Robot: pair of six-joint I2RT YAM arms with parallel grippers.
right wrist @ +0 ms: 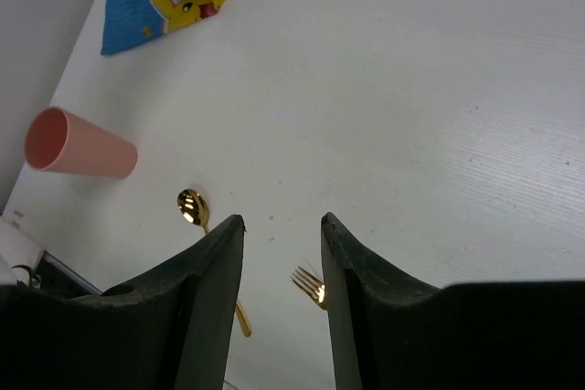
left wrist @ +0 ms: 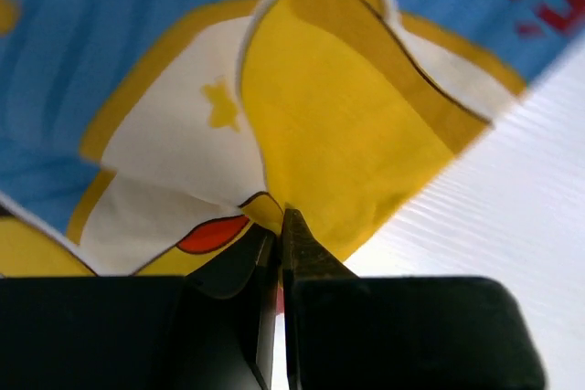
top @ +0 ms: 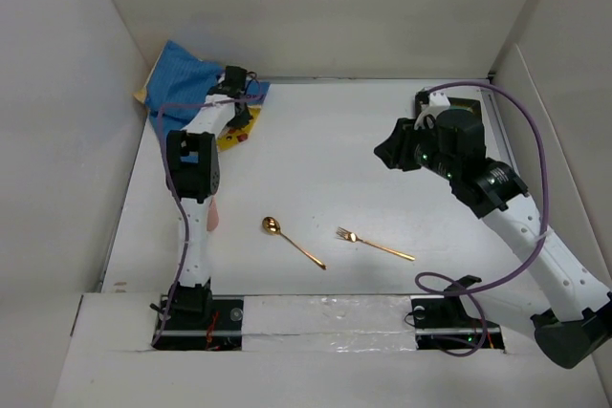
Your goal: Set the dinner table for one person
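Observation:
The white dinner table (top: 325, 160) bears a gold spoon (top: 292, 241) and a gold fork (top: 378, 246) near the front middle. A blue placemat with a yellow cartoon (top: 182, 69) lies crumpled in the far left corner. My left gripper (top: 241, 126) is shut on the placemat's yellow edge (left wrist: 347, 116), its jaws (left wrist: 281, 216) pinching the cloth just above the table (left wrist: 512, 207). My right gripper (top: 387, 152) hangs open and empty high over the right side. Its view (right wrist: 281, 219) shows the spoon (right wrist: 192, 207), the fork (right wrist: 309, 282) and the placemat (right wrist: 137, 15).
A pink cup (top: 213, 215) stands upright at the left, partly hidden behind the left arm; it also shows in the right wrist view (right wrist: 78, 145). White walls (top: 76, 121) close in the table on the left, back and right.

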